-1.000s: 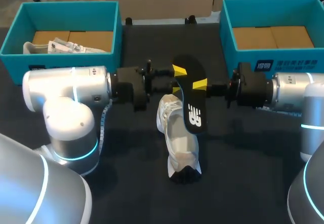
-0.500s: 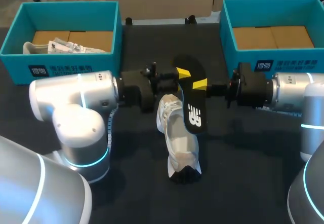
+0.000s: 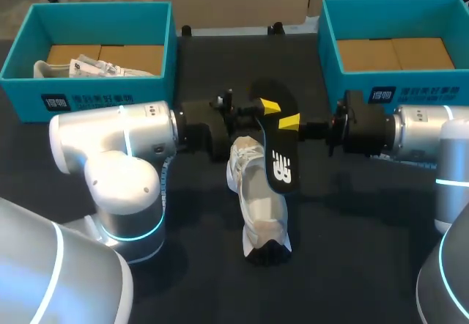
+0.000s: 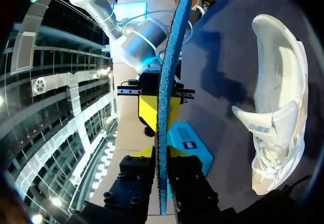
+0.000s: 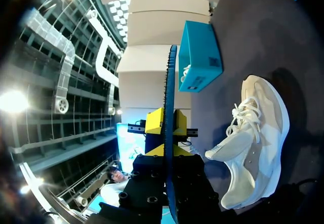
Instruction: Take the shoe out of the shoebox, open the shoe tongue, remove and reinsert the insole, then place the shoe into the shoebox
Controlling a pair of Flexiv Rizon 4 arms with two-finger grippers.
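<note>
Above one shoe (image 3: 261, 208), one insole (image 3: 281, 164), seemingly pinched by left hand (image 3: 264, 108), right hand (image 3: 291, 123)

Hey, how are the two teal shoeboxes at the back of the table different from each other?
The left teal cardboard shoebox holds a white shoe lying at one end; the right teal cardboard shoebox shows only its bare brown floor. The left shoebox sits at the table's far left corner, the right shoebox at its far right. Both are open-topped, the same teal, with a dark label on the near wall.
</note>
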